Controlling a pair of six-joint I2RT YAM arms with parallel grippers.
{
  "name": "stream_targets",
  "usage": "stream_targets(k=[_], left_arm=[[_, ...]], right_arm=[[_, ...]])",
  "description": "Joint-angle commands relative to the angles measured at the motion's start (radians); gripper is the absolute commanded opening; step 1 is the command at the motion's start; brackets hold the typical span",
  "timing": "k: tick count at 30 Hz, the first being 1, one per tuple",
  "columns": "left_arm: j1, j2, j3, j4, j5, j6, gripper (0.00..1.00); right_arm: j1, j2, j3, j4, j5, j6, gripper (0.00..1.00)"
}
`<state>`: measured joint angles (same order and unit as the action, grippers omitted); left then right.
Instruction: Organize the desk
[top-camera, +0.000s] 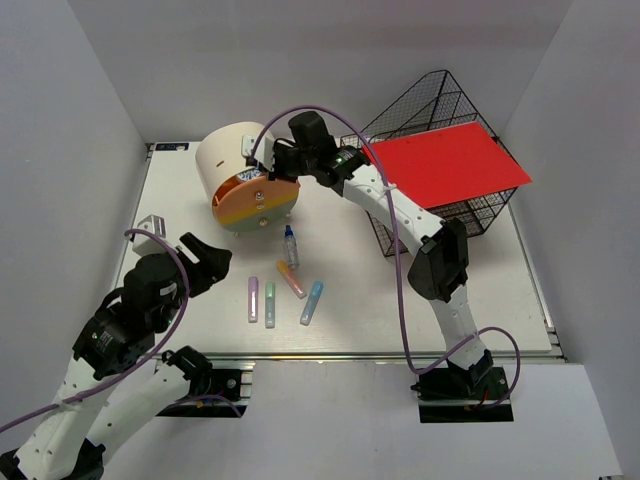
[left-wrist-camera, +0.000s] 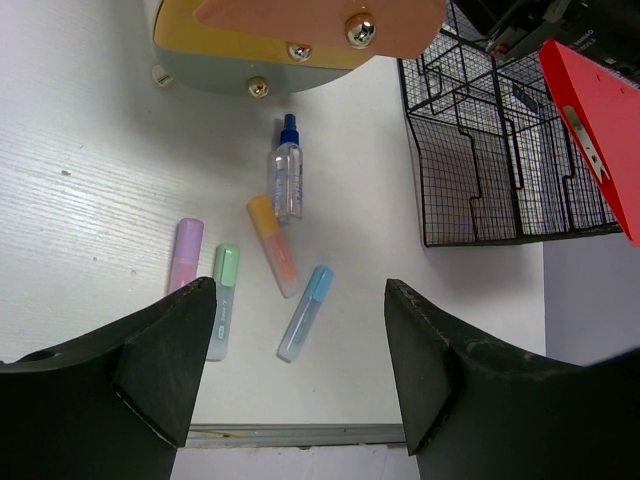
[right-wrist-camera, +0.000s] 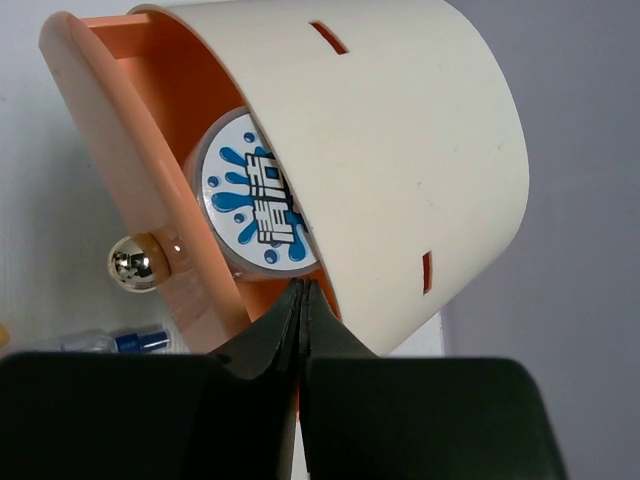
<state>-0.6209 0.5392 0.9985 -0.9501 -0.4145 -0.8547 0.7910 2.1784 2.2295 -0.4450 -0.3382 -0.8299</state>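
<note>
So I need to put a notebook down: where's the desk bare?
Bare desk lies between the blue pen and the right arm, and in the near-right corner in front of the basket. Crowded: the other pens and spray bottle near the drawer box.

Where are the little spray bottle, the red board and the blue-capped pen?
spray bottle (left-wrist-camera: 286, 185), left wrist view, on its clear body.
red board (top-camera: 450, 165), top view, middle of its flat face.
blue-capped pen (left-wrist-camera: 304, 314), left wrist view, middle of its barrel.
</note>
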Motion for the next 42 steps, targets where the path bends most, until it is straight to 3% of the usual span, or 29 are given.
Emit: stream_targets(k=[1,5,13,18,22,27,35,42], left_arm=[[0.004,-0.004,0.015,-0.012,-0.004,-0.004,0.78],[0.004,-0.005,0.011,-0.006,-0.001,-0.004,0.78],[0.004,0.005,0.02,0.01,0.006,-0.004,0.78],[0.004,-0.005,0.025,0.001,0.006,-0.001,0.77],[0.004,-0.01,0.029,-0.001,0.006,-0.001,0.77],[0.004,-0.012,0.031,-0.007,0.006,-0.001,0.77],[0.004,-0.007,0.029,-0.009,0.0,0.0,0.78],[0.004,-0.008,0.02,-0.007,-0.001,-0.001,0.8]], right_arm=[[0.002,-0.009,0.045,0.071,0.069,0.014,0.0],[-0.009,-0.055,0.079,0.091,0.107,0.049,0.0],[-0.015,-0.15,0.073,0.003,0.004,0.057,0.0],[-0.007,-0.198,-0.014,-0.231,-0.212,-0.122,0.0],[-0.003,-0.184,-0.07,-0.288,-0.239,-0.186,0.0],[0.008,-0.146,-0.085,-0.253,-0.187,-0.17,0.0],[0.019,-0.068,-0.077,-0.063,-0.004,-0.075,0.0],[0.02,-0.006,-0.034,0.029,0.041,-0.026,0.0]])
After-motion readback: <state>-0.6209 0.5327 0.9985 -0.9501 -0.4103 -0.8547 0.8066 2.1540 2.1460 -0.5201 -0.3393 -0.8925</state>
